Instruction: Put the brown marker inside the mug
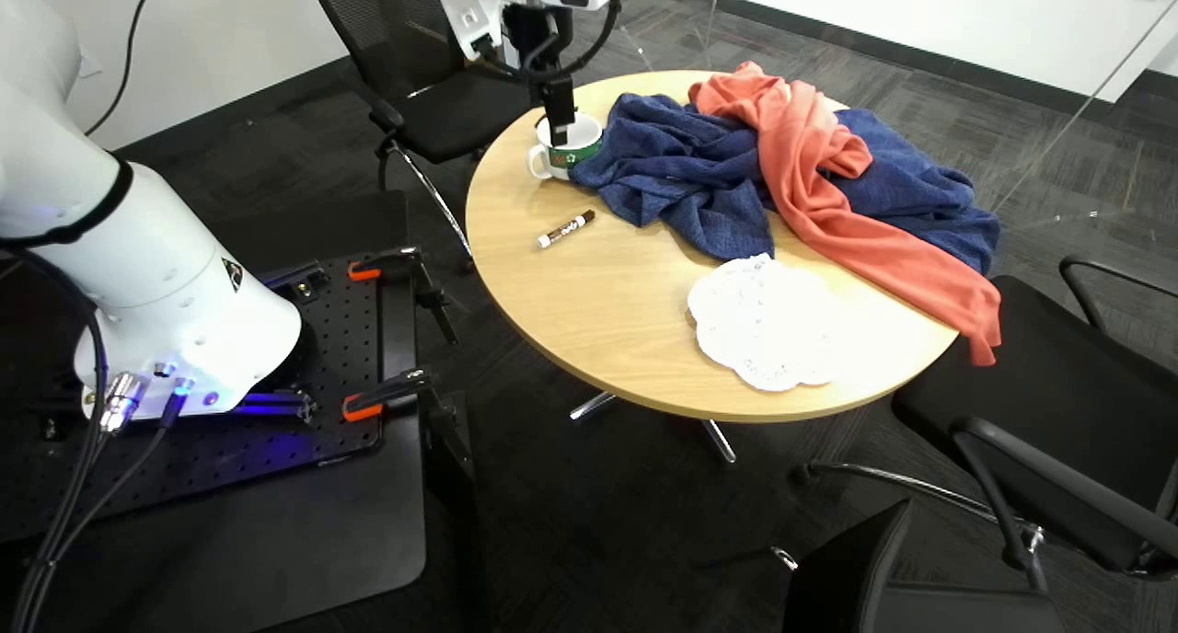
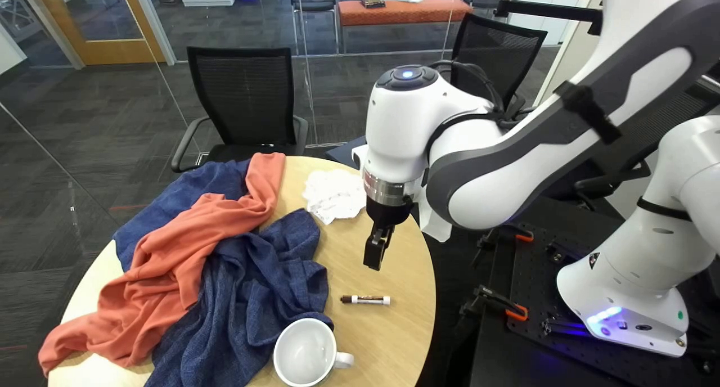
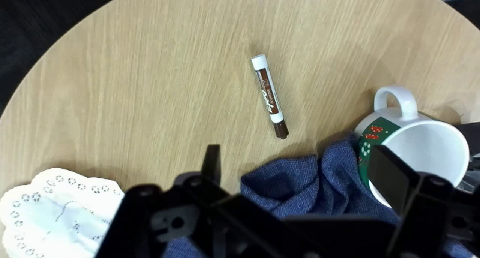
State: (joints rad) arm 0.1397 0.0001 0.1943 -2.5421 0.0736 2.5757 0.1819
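The brown marker [image 1: 566, 229] lies flat on the round wooden table [image 1: 589, 311]; it also shows in an exterior view [image 2: 365, 300] and in the wrist view [image 3: 269, 95], dark cap toward the gripper side. The white mug [image 1: 586, 136] with a green patterned band stands upright beside the blue cloth; it shows in an exterior view [image 2: 301, 350], where its inside looks empty, and in the wrist view [image 3: 431, 149]. My gripper [image 3: 301, 171] is open, fingers wide apart with nothing between them. It hangs above the table, apart from marker and mug, in both exterior views [image 1: 559, 122] [image 2: 376, 255].
A crumpled navy cloth [image 2: 264, 286] touches or nearly touches the mug. An orange cloth [image 1: 810, 173] lies over it and hangs off the table edge. A white lacy doily [image 3: 60, 213] lies flat. Black chairs [image 2: 242, 94] stand around the table.
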